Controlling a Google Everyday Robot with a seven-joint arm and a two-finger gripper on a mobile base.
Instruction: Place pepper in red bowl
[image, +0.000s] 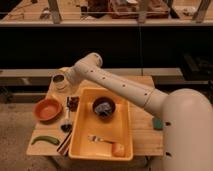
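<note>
No text, label, brand, number or sign is readable anywhere in view. Surfaces checked: yellow tub (78, 127), red bowl (48, 109), black bowl (104, 106), white robot arm (120, 87), wooden table (145, 136). The gripper (62, 79), at the table's far left beyond the red bowl, shows no marking that can be read.
</note>
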